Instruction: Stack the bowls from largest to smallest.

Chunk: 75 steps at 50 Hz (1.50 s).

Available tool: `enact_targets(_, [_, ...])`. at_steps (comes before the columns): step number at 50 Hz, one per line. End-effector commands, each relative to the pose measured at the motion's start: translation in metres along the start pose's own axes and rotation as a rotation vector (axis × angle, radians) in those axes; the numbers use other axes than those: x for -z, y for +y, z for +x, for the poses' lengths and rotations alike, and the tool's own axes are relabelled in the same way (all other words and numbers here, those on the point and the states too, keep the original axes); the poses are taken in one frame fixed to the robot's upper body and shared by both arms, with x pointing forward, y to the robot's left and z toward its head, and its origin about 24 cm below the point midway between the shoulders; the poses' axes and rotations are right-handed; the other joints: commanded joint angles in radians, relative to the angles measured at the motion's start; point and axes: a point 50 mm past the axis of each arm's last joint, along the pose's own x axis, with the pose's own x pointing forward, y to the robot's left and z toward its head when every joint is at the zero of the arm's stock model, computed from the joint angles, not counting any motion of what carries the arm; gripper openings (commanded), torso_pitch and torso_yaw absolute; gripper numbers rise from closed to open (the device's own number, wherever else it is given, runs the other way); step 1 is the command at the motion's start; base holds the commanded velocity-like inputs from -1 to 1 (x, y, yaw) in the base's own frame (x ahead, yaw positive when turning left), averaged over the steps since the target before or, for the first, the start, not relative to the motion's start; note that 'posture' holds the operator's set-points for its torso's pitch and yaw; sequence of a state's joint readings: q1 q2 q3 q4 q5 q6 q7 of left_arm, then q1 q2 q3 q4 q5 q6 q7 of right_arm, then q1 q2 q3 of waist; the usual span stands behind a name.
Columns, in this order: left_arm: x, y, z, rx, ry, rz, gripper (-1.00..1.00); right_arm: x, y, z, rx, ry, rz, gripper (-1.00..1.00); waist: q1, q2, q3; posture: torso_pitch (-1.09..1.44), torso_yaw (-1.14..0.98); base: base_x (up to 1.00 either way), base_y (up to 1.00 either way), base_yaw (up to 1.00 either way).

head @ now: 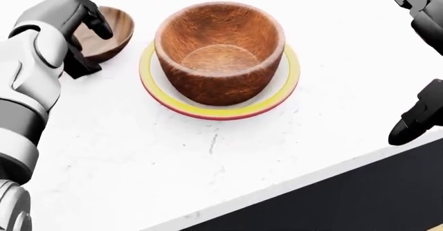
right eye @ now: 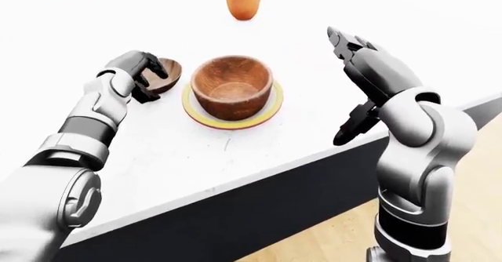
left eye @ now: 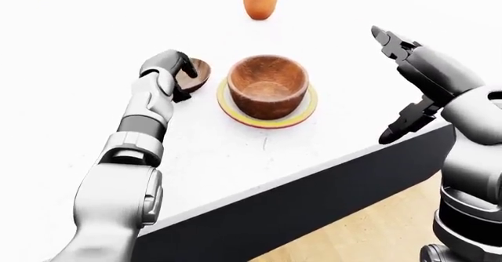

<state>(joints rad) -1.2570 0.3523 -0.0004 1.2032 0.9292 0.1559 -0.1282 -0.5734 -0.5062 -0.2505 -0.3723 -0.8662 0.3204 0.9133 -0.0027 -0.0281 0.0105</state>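
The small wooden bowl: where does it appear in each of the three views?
Left-eye view: small wooden bowl left of centre, under the left hand.
Head view: top left.
Right-eye view: upper left.
Shared landmark: the large wooden bowl on the yellow-rimmed plate, immediately to its right.

Large wooden bowl (head: pixel 218 49) seated in shallow plate-like bowl (head: pixel 284 88), near centre of head view, on counter (head: pixel 173 158). Small wooden bowl (head: pixel 104 31) just left of that pair, directly on counter, apart from plate rim. Left hand (head: pixel 69 23) over small bowl's left edge, fingers curled at its rim. Right hand (left eye: pixel 404 68) well right of stack, raised above counter edge. Vase (left eye: pixel 261 0) beyond stack, toward top of left-eye view.
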Motion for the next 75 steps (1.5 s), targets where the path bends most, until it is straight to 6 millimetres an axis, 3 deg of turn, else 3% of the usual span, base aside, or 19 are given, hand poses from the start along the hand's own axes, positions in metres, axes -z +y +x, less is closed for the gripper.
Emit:
enact_targets(1, [-0.010,0.022,-0.002,-0.092,-0.040,0.010,-0.11,-0.005,-0.015,-0.005,0.076,-0.018,-0.024,1.00,0.000,-0.003,-0.025,0.00,0.00,0.00,0.00,0.00])
enact_targets(11, [-0.004,0.014,-0.001,-0.116,-0.026,0.046,-0.18,-0.003,-0.013,-0.004,0.075,-0.016,-0.022,1.00,-0.002,-0.002,-0.027,0.00,0.00,0.00,0.00,0.00])
enact_targets(24, [0.002,0.018,-0.001,-0.156,-0.026,0.067,-0.58,-0.001,-0.013,-0.005,0.080,-0.012,-0.016,1.00,-0.006,0.002,-0.029,0.00,0.00,0.00,0.00,0.00])
enact_targets(31, [-0.004,0.040,-0.004,-0.216,-0.063,0.087,-0.75,0.000,-0.015,-0.007,0.084,-0.009,-0.012,1.00,-0.007,0.002,-0.028,0.00,0.00,0.00,0.00,0.00])
enact_targets(36, [-0.012,0.062,-0.010,-0.264,-0.111,0.093,-1.00,0.001,-0.020,-0.009,0.092,-0.006,-0.012,1.00,-0.008,0.002,-0.025,0.00,0.00,0.00,0.00,0.00])
enact_targets(44, [-0.024,0.091,-0.022,-0.315,-0.186,0.093,-1.00,0.002,-0.026,-0.011,0.102,-0.004,-0.011,1.00,-0.007,-0.001,-0.014,0.00,0.00,0.00,0.00,0.00])
enact_targets(61, [-0.085,0.117,-0.081,-0.280,-0.467,0.069,-1.00,0.007,-0.038,-0.016,0.123,0.008,-0.002,1.00,-0.007,-0.002,0.003,0.00,0.00,0.00,0.00,0.00])
enact_targets(75, [-0.132,0.100,-0.140,-0.252,-0.702,0.083,-1.00,0.008,-0.040,-0.017,0.127,0.011,0.004,1.00,0.000,-0.015,0.010,0.00,0.00,0.00,0.00,0.00])
